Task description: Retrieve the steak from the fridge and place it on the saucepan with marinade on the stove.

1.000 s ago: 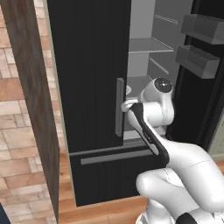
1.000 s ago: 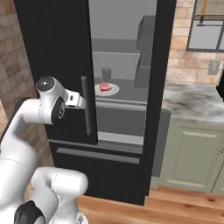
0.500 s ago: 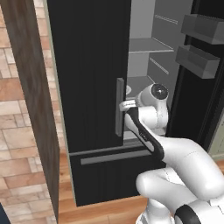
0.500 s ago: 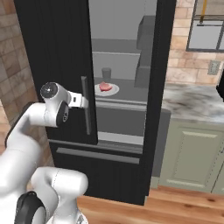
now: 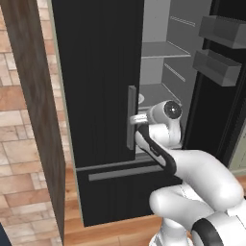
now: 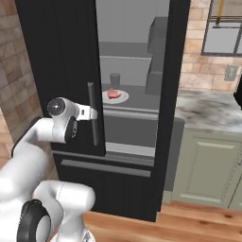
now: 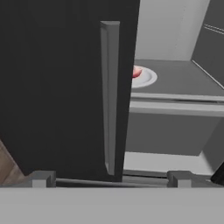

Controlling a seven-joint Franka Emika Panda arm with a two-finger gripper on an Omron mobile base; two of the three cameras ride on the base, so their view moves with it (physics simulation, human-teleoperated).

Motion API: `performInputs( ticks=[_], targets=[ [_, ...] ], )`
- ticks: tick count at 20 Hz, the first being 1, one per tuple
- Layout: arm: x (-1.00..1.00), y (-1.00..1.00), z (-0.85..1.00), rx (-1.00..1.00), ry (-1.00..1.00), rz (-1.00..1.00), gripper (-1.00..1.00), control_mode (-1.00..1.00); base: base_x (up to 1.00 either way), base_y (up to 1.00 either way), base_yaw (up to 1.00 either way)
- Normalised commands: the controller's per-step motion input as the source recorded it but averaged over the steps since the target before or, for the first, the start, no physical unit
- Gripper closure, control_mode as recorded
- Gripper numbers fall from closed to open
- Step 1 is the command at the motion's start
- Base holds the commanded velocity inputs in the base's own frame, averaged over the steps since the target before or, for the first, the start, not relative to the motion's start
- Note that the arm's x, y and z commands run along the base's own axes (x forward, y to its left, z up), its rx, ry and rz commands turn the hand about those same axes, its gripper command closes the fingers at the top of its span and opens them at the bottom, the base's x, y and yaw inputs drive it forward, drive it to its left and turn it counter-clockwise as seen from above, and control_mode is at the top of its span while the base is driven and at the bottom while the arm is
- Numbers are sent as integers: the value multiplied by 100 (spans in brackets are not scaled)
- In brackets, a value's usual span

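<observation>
The risk starts at the left, with the closed left door (image 6: 61,71) of the fridge (image 6: 175,94): its vertical grey bar handle (image 6: 93,113) stands directly in front of the end effector (image 7: 109,177), whose 2 fingers are spread wide and hold nothing. In the hand view the handle (image 7: 109,96) runs down the middle of the frame, roughly between the finger tips, so a straight push forward would likely strike the bar or the door edge rather than enter the compartment. To the right of that edge the fridge is open, and the steak (image 6: 113,93) lies on a round white plate (image 6: 120,98) on a grey interior shelf (image 6: 137,101), with a small grey cup (image 6: 114,78) just behind it. From the hand camera the steak (image 7: 136,71) is half hidden behind the door edge, so the approach line looks blocked; my judgement is that the wrist must shift right before reaching in. Doing so, the forearm could scrape the door edge, and a low entry could catch the shelf's front lip. Further right, the open door with its bins (image 5: 218,67) narrows the gap for the elbow. A grasp on so small a lump might also pinch the plate rim or nudge the cup.
</observation>
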Motion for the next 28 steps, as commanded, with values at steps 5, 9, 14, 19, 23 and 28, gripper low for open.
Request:
performInputs(
  ticks=[5, 9, 14, 19, 23, 28],
  targets=[
    [41, 0, 0, 0, 3, 0, -100, -100, 0, 0, 0],
    [47, 0, 0, 0, 0, 0, -100, -100, 0, 0, 0],
    [48, 0, -2, 0, 0, 0, -100, -100, 0, 0, 0],
    [43, 0, -14, 0, -1, 0, -100, -100, 0, 0, 0],
    [42, 0, -15, 0, -1, 0, -100, -100, 0, 0, 0],
    [42, 0, -12, 0, 0, 0, -100, -100, 0, 0, 0]
  ],
)
